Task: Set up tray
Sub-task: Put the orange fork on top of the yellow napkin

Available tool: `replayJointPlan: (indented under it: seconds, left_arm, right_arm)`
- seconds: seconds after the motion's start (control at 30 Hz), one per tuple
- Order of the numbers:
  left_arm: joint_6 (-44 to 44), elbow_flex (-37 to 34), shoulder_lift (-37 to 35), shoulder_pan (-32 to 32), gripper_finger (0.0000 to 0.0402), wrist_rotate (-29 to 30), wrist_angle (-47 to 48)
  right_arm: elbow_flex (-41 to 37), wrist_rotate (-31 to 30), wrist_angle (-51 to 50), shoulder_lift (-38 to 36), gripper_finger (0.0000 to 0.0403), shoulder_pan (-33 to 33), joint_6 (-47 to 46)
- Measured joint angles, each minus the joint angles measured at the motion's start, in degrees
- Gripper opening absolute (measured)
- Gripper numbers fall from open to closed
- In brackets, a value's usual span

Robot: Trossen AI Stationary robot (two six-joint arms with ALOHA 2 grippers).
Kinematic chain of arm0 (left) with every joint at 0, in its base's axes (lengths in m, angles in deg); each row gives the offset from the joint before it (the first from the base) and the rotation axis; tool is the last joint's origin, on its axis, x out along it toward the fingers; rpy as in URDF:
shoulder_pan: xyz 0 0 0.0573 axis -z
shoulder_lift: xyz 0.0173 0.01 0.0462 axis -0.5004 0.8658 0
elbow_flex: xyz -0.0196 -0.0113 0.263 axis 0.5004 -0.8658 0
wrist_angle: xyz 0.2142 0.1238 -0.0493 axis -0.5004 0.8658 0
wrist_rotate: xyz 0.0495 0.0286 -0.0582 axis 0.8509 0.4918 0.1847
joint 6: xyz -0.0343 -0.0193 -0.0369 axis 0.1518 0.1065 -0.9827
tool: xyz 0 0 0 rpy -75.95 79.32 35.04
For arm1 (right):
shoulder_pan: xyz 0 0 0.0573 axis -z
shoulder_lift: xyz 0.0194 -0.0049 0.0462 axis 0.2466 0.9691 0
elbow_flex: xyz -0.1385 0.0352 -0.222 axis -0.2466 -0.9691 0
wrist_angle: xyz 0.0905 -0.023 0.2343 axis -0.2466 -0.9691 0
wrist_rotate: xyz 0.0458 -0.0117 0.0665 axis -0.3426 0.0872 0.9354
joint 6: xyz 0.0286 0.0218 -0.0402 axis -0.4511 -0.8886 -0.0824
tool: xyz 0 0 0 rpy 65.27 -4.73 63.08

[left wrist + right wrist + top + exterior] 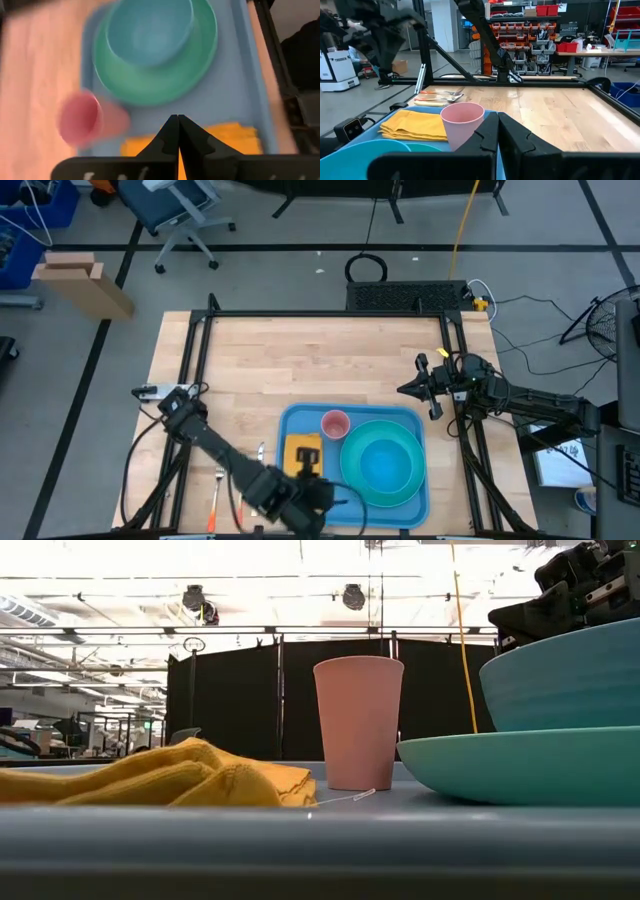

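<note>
The blue tray (pixel 300 420) lies at the table's near middle. On it stand a pink cup (pixel 335 423), a folded yellow napkin (pixel 300 448) and a turquoise plate (pixel 415 480) with a blue bowl (pixel 382 463) in it. My left gripper (pixel 177 120) is shut and hovers over the napkin's (pixel 235 137) edge at the tray's near left part (pixel 322 488), pointing toward the plate (pixel 150 85). My right gripper (pixel 497 120), also shut, waits past the tray's far right corner (pixel 412 389), facing the cup (pixel 461 125).
A fork (pixel 220 475), a spoon (pixel 262 450) and a pale-handled knife (pixel 213 515) lie on the wood left of the tray. The table's far half (pixel 320 355) is bare wood. Black frame rails (pixel 190 350) run along both sides.
</note>
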Motion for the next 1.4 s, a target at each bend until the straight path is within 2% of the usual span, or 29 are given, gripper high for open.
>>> replayJointPlan:
  seconds: [0.17, 0.3, 0.4, 0.5, 0.6, 0.67, 0.77, 0.87, 0.93, 1.0, 1.1, 1.23, 1.33, 1.4]
  left_arm:
    - [19.3, -0.1, -0.9, -6.4, 0.0003, -5.3, -7.0]
    - [26.2, -0.1, -5.1, -12.2, 0.0003, -9.0, -9.0]
    - [27.6, -0.1, -10.7, -14.8, 0.0002, -7.4, -7.2]
    - [27.1, -0.1, -17.8, -15.4, 0.0002, -1.9, -1.6]
    - [21.5, -0.4, -26.1, -15.2, 0.0001, 3.5, 2.3]
    - [16.0, -3.2, -31.9, -14.2, 0.0001, 7.2, 2.6]
    - [6.7, -13.3, -40.0, -11.0, 0.0001, 13.5, 3.6]
    - [-3.2, -28.5, -48.6, -7.0, 0.0001, 18.0, 2.2]
    - [-9.0, -39.7, -54.6, -4.8, 0.0001, 20.5, -3.1]
    - [-13.1, -51.8, -60.3, -2.6, 0.0001, 21.0, -11.9]
    - [-14.1, -69.9, -66.7, -1.0, 0.0001, 18.5, -34.9]
    - [-11.3, -87.7, -69.6, -0.3, 0.0001, 15.1, -63.8]
    - [-14.2, -95.3, -68.2, 1.6, 0.0001, 15.2, -73.6]
    - [-22.1, -97.8, -66.8, 3.7, 0.0001, 19.1, -73.2]
  right_arm:
    - [0.0, 0.0, -0.1, 0.0, 0.0, 0.0, 0.2]
    - [0.0, 0.0, -0.5, 0.0, 0.0, 0.0, 0.2]
    - [0.0, 0.0, -1.0, 0.0, 0.0, 0.0, 0.4]
    - [0.0, 0.0, -1.2, 0.0, 0.0, 0.0, 0.8]
    - [0.0, 0.1, -1.3, 0.0, 0.0, -0.1, 1.6]
    - [0.0, 0.1, -1.3, 0.0, 0.0, -0.1, 1.8]
    - [0.0, 0.1, -1.3, 0.0, 0.0, -0.1, 2.3]
    - [0.0, 0.1, -1.4, 0.0, 0.0, -0.1, 2.5]
    - [0.0, 0.3, -1.9, 0.0, 0.0, -0.1, 2.6]
    - [0.0, 1.1, -2.2, 0.0, 0.0, -0.1, 2.6]
    - [0.0, 3.0, -2.5, 0.0, 0.0, -0.1, 3.0]
    - [0.0, 3.0, -2.6, 0.0, 0.0, -0.1, 3.2]
    - [0.0, 3.0, -2.6, 0.0, 0.0, -0.1, 3.2]
    - [0.0, 3.0, -2.6, 0.0, 0.0, -0.1, 3.2]
